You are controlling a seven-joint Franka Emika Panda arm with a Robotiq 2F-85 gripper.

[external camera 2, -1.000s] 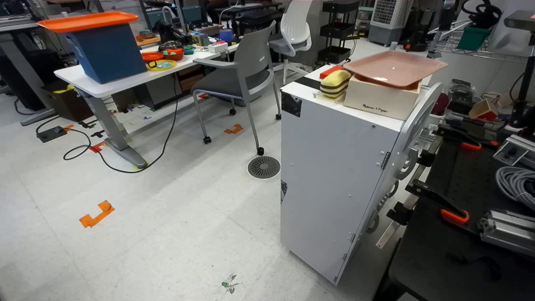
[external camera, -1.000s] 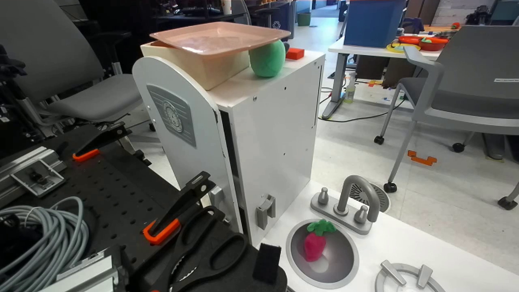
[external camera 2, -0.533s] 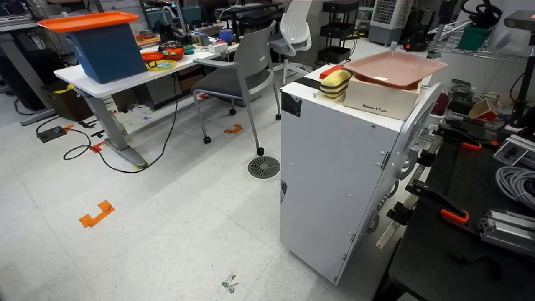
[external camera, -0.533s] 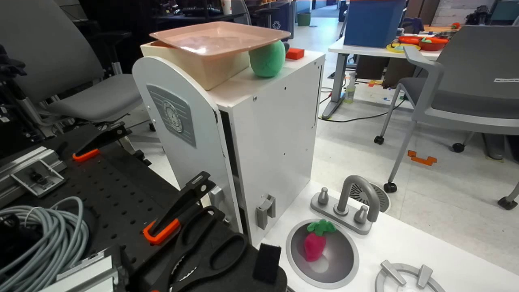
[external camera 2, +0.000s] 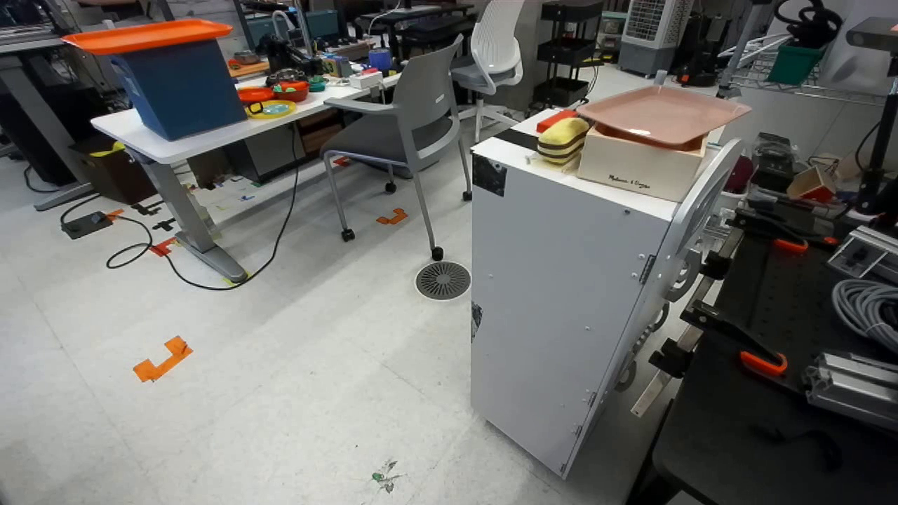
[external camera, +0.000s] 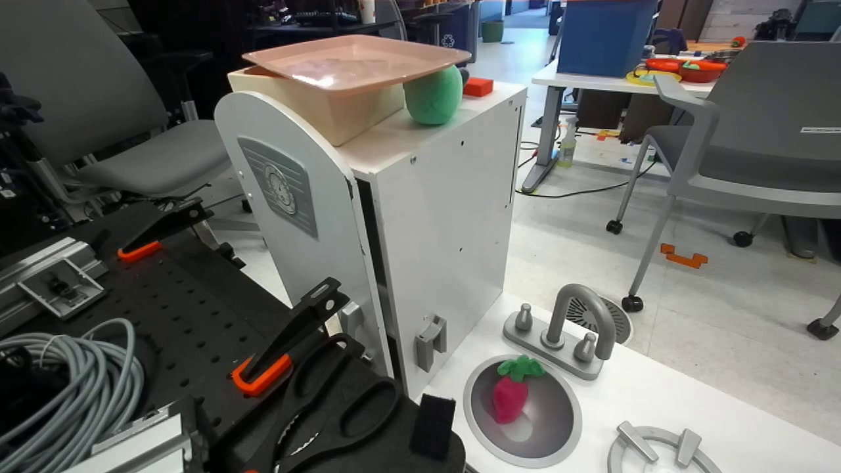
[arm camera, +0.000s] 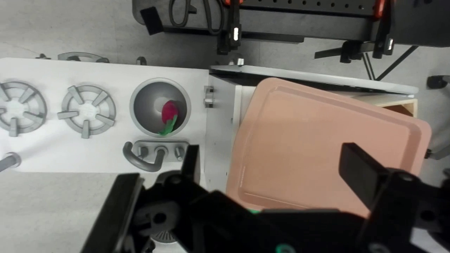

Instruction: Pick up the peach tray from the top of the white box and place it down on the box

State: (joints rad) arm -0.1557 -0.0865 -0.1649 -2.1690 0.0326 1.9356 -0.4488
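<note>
Above the white box [external camera: 447, 217] I saw the claw [arm camera: 272, 164], spread wide. On the box, the peach tray [external camera: 355, 60] lay upon a cream bin [external camera 2: 635, 165], partly over a green object [external camera: 433, 100]. Farther than the box stood a grey chair [external camera 2: 424, 97].

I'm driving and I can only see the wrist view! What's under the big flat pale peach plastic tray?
Observer: A cream, rectangular, wood-like box. It sits under the peach tray in both exterior views.
Operator: What's the little green bit peeking out by the tray?
Observer: Probably the smooth, rounded green thing that, in an exterior view, stands on the tall white cabinet-like box.
Operator: Anything else hiding up there?
Observer: Yes: in an exterior view, a soft-looking yellow thing with dark stripes is up there too.
</note>
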